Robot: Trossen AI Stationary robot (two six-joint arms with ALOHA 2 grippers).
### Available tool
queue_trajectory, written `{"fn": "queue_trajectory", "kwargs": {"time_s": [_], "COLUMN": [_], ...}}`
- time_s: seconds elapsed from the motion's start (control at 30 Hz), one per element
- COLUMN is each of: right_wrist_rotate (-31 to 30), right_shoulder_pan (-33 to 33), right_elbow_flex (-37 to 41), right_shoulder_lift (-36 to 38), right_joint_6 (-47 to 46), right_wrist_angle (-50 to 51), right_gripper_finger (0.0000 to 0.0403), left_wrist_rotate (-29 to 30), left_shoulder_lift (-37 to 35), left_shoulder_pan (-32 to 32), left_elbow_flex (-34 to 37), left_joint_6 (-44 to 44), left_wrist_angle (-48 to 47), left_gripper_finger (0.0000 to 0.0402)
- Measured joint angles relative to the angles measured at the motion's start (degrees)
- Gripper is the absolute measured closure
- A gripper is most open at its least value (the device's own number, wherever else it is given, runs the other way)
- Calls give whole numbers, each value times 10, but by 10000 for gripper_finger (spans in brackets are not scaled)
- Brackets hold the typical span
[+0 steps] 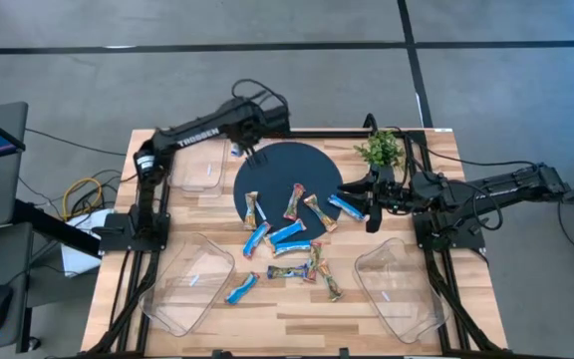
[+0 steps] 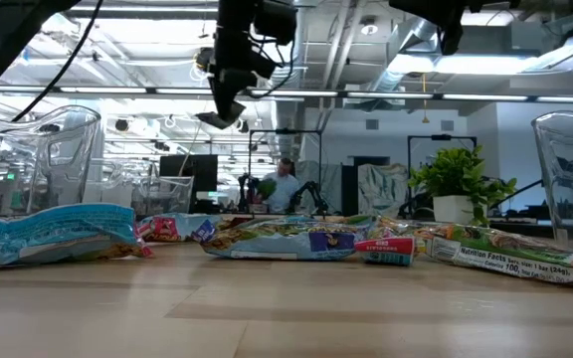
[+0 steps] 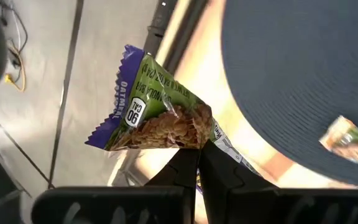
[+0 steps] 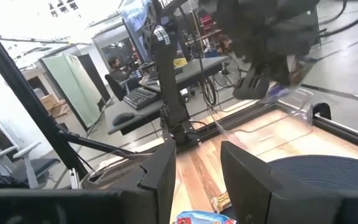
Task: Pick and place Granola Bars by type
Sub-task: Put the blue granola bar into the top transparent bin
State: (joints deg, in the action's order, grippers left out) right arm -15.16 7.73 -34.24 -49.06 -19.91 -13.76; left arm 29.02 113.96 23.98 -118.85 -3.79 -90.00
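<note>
The wooden table (image 1: 297, 314) carries two clear trays near its front edge, one toward the front left corner (image 1: 182, 284) and one toward the front right corner (image 1: 397, 284). A single blue bar (image 1: 241, 288) lies just beside the left tray. Behind that, near the table's middle, the granola bars (image 1: 292, 237) lie scattered, some on bare wood and some on the front half of a dark round mat (image 1: 287, 179). A third clear tray (image 1: 199, 168) sits near the back left corner, and a small potted plant (image 1: 380, 150) stands near the back right edge.

The right gripper (image 1: 372, 204) hangs at the mat's right rim, fingers partly apart with nothing between them. The left gripper (image 3: 197, 163) is raised over the back left rim of the mat, clamped tight on the corner of a green bar (image 3: 157, 112).

Beyond the table, grey floor lies open at the back and right, with a desk close by the left side; desks, monitors and a seated person (image 2: 285, 186) fill the room behind.
</note>
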Motion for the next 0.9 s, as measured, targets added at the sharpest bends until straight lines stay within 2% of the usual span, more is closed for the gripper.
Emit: {"fn": "queue_trajectory", "kwargs": {"time_s": [0.2, 0.3, 0.57, 0.77, 0.9], "right_wrist_rotate": [0, 0, -6, -32, -32], "right_shoulder_pan": [0, 0, 0, -11, -27], "right_elbow_flex": [0, 0, 0, 0, 0], "right_shoulder_lift": [0, 0, 0, 0, 0], "right_joint_6": [-2, -2, -6, 7, -11], "right_wrist_angle": [0, 0, 0, 0, -4], "right_gripper_finger": [282, 282, 282, 282, 282], "left_wrist_rotate": [-4, -9, -16, -17, -27], "left_shoulder_lift": [-31, -53, -159, -225, -237], "left_shoulder_pan": [32, 48, 100, 142, 153], "left_elbow_flex": [3, 36, 217, 373, 433], "left_joint_6": [-2, 1, -1, 4, 5], "left_wrist_angle": [0, 0, 5, 122, 168], "left_gripper_finger": [401, 401, 401, 401, 401]}}
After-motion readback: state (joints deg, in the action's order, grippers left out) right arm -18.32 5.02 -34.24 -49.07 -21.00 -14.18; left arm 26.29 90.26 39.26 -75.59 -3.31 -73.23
